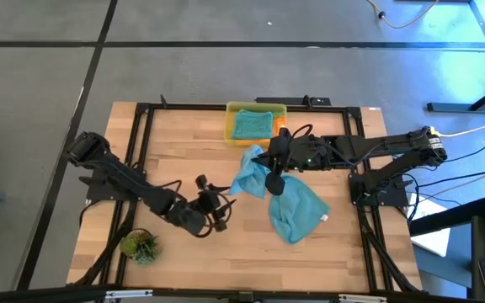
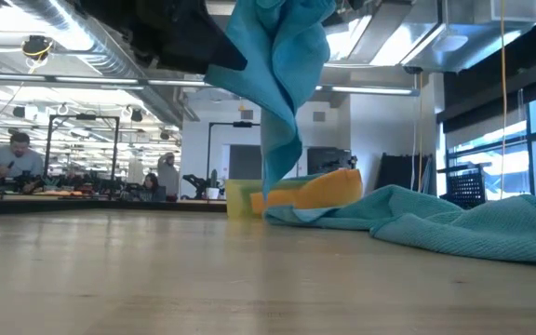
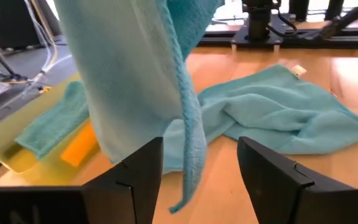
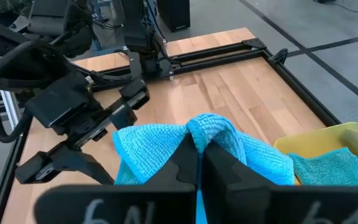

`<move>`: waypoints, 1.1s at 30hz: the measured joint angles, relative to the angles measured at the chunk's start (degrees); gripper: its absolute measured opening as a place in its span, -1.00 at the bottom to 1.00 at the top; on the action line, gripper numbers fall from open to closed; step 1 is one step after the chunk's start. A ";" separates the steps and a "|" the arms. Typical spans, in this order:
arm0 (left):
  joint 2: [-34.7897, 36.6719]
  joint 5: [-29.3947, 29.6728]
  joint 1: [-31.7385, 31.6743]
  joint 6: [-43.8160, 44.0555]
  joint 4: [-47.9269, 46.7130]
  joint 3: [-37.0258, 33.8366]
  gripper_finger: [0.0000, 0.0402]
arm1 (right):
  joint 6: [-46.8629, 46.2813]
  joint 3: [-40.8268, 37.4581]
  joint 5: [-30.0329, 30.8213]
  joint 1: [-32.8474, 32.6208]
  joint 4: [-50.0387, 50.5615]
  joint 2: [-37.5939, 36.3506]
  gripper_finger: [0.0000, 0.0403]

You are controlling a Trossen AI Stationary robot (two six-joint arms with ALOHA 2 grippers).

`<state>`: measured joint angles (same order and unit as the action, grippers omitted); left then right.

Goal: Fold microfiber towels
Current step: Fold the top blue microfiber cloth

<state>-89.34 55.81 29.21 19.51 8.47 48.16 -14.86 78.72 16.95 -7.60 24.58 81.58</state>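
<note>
High view: right gripper [image 1: 274, 165] pinches a teal-blue towel [image 1: 249, 175] lifted near the worktop's far edge; left gripper [image 1: 219, 204], fingers spread, waits mid-worktop.

**Lighting check: bright and even, with some glare and soft spots**

Pretty evenly lit from overhead. From above, the desk [image 1: 183, 143] looks warm and clear, with soft short shadows under the arms and a bluish wash over the floor at the top right. At desk height, ceiling strip lights [image 2: 54, 60] and the windows [image 2: 529, 140] glare quite a bit, and the near wood goes soft and blurry. The hanging teal towel [image 2: 282, 84] is backlit and sits a bit dark. In the left wrist view its own fingers [image 3: 138, 174] are blurry up close, and the edges look a bit stretched.
</note>
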 joint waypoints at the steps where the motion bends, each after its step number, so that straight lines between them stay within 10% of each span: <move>1: -0.01 -0.75 -0.30 0.06 -0.08 0.00 -0.03 | 0.10 0.00 0.00 0.00 0.02 0.00 -0.98; 13: 0.42 0.44 1.32 -6.25 -0.53 0.00 -0.95 | -1.44 0.00 -0.09 -0.04 8.57 0.00 -0.98; 21: 7.01 5.69 2.78 -7.65 -8.99 0.00 -1.00 | -2.04 0.02 -2.46 -0.50 15.46 0.00 -0.91; 33: 14.44 1.33 2.79 -5.73 -12.83 0.00 -1.00 | -5.96 0.02 -1.24 -0.85 24.92 0.02 -0.12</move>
<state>-74.90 57.14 32.00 13.77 -4.36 48.16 -20.82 78.74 15.71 -8.45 49.50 81.60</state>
